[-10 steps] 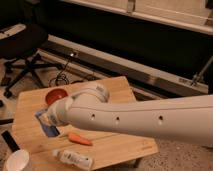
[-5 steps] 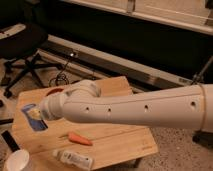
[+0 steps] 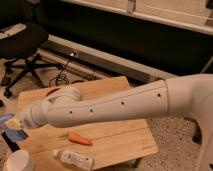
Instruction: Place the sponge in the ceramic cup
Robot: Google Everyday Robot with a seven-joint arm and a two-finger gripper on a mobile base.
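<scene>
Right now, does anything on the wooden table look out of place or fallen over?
The clear bottle lies on its side near the table's front edge; nothing spilled shows. The pincer is at the table's left edge with the sponge, near the cup.

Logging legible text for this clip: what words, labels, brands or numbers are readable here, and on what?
No text can be read anywhere.
Plastic bottle on the table's front edge: any print is too blurred to read.
Sponge, held by the gripper at the far left above the ceramic cup: no visible markings.
Robot arm: only dark dots, no lettering.
</scene>
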